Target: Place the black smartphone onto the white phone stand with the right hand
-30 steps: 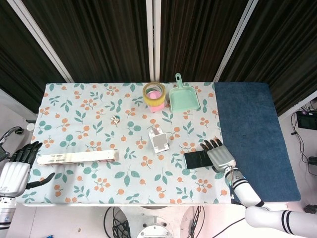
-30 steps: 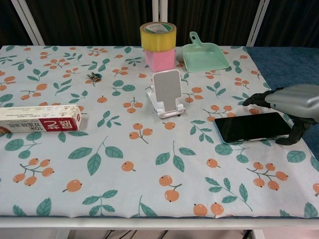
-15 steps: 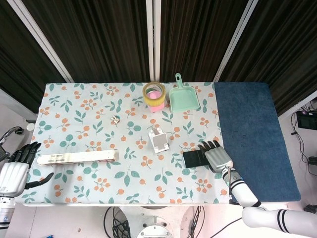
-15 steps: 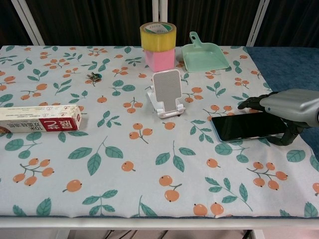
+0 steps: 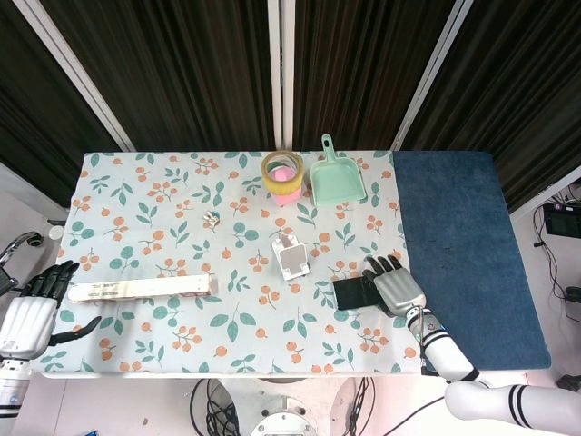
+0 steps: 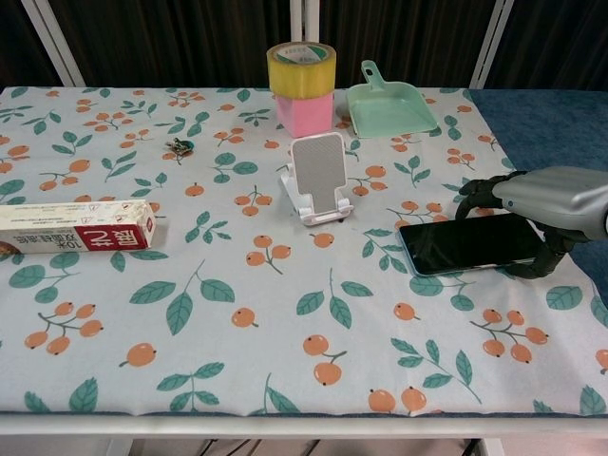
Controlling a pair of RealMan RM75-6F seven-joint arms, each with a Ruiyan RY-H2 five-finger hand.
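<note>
Right robot hand point(image 6: 551, 204) grasping the flat black smartphone point(image 6: 467, 243), lift not yet made.

We see its fingers over the phone's far edge and the thumb at the near edge, so we judge the grip set, though the phone lies on the leaf-patterned surface point(image 6: 190, 313), right of the white plastic phone stand point(image 6: 317, 177) and apart from it. What we have left: lifting, carrying left and seating it on the stand. Our left robot hand point(image 5: 32, 311) rests released, fingers spread, at the surface's left edge.
</note>
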